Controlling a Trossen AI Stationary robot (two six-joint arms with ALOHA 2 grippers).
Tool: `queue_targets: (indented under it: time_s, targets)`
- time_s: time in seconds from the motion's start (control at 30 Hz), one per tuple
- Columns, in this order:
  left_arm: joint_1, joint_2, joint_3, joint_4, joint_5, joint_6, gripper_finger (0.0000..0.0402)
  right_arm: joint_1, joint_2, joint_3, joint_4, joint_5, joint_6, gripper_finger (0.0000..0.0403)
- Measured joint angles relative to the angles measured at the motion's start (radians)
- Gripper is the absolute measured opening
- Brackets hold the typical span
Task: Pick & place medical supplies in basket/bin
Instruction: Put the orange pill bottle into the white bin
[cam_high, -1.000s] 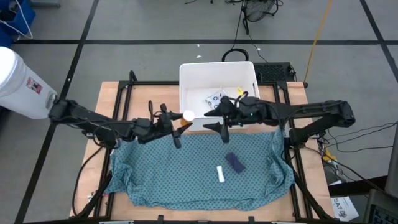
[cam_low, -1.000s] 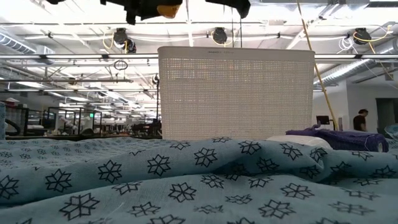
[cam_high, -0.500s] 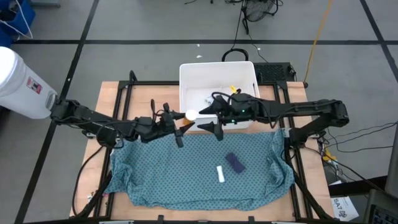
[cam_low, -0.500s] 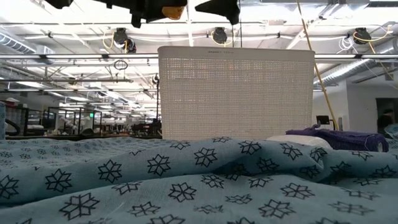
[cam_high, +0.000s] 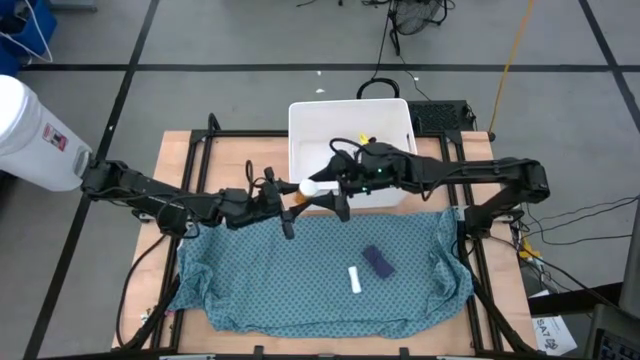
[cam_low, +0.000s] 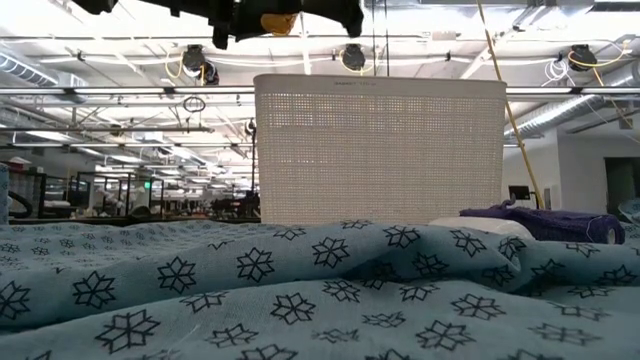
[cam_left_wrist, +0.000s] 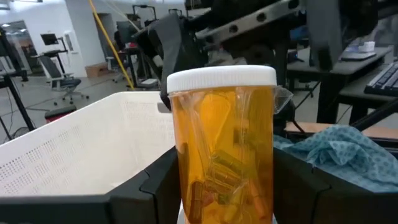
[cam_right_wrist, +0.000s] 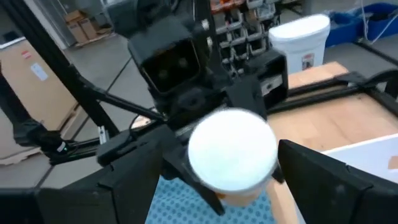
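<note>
High view, left gripper (cam_high: 291, 199) clamping pill bottle (cam_high: 303, 191) beside tub (cam_high: 300, 120), right gripper (cam_high: 325, 191) spread around cap, tub contents unclear

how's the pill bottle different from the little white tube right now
The orange pill bottle is held up off the table between the left gripper jaws, beside the white tub; the small white tube lies loose on the teal cloth.

The bottle is see-through orange with a white cap; the tube is plain white.

The right gripper is closing in on the bottle's cap; neither gripper is near the tube.

Neither is in the tub yet.
</note>
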Motion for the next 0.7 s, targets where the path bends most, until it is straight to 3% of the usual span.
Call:
queue_targets:
  time_s: [0.7]
  targets:
    - [0.006,0.0,0.0,0.014,0.036,-0.019,0.02,-0.012,0.055,0.011,0.043,-0.038,0.001,0.0273]
